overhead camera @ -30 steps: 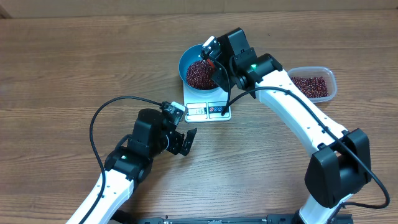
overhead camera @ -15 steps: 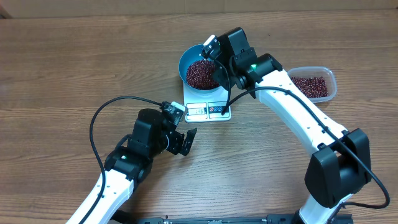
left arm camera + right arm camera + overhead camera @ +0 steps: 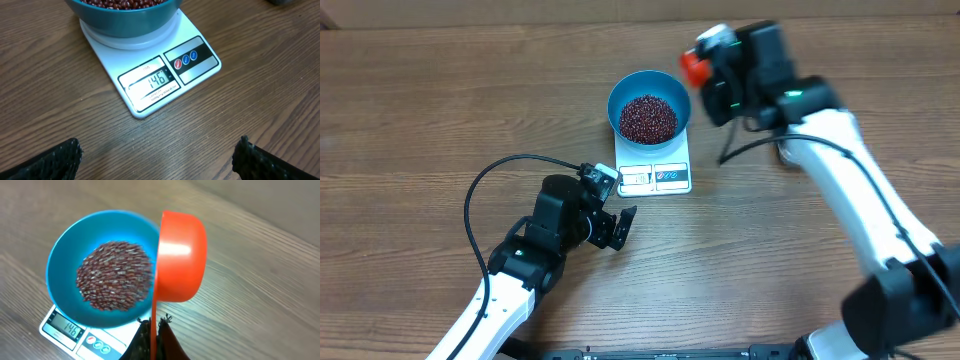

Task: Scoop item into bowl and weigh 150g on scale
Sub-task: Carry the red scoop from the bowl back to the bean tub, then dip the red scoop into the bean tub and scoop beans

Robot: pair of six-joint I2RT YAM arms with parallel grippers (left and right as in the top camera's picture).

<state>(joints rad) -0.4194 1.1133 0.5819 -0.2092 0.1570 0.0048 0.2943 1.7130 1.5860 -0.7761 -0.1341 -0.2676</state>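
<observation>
The blue bowl (image 3: 616, 95) stands on the white scale (image 3: 655, 176) and holds a heap of dark red beans (image 3: 648, 118). In the left wrist view the scale's display (image 3: 155, 80) reads 146. My right gripper (image 3: 712, 62) is shut on the thin handle of an orange scoop (image 3: 693, 65), which hangs just right of the bowl. The right wrist view shows the scoop (image 3: 180, 255) tipped on its side beside the bowl's rim (image 3: 55, 265), with no beans visible in it. My left gripper (image 3: 620, 228) rests low, in front of the scale, open and empty.
The left arm's black cable (image 3: 480, 190) loops over the table at the left. The right arm (image 3: 850, 170) stretches across the right side of the table and covers what lies under it. Bare wood surrounds the scale.
My right arm has swung the orange scoop from over the bowl out to its right, quickly enough to blur. The left arm and the bowl have not moved.
</observation>
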